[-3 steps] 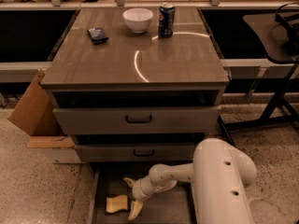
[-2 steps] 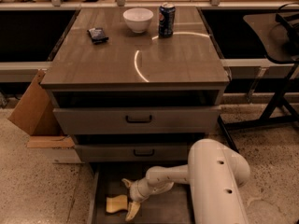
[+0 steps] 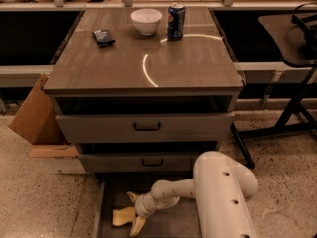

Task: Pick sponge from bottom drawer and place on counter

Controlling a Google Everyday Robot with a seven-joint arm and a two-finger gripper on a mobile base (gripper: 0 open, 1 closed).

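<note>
The pale yellow sponge [image 3: 122, 216] lies on the floor of the pulled-out bottom drawer [image 3: 106, 197], left of middle. My gripper [image 3: 132, 212] reaches down into the drawer on the white arm [image 3: 218, 192]. Its fingers are spread open, one behind the sponge and one in front of it. The sponge's right edge sits at the mouth of the gap between them. The counter [image 3: 143, 58] is the glossy wood-grain top of the cabinet, with a curved light reflection.
On the counter stand a white bowl [image 3: 146, 20], a blue soda can [image 3: 176, 21] and a small dark packet [image 3: 103, 37]. Two shut upper drawers with black handles [image 3: 147, 127] overhang the bottom drawer. A cardboard box [image 3: 34, 118] stands at the left and a black stand [image 3: 292, 113] at the right.
My gripper has moved a little to the left, closer to the sponge. The sponge has not moved.
</note>
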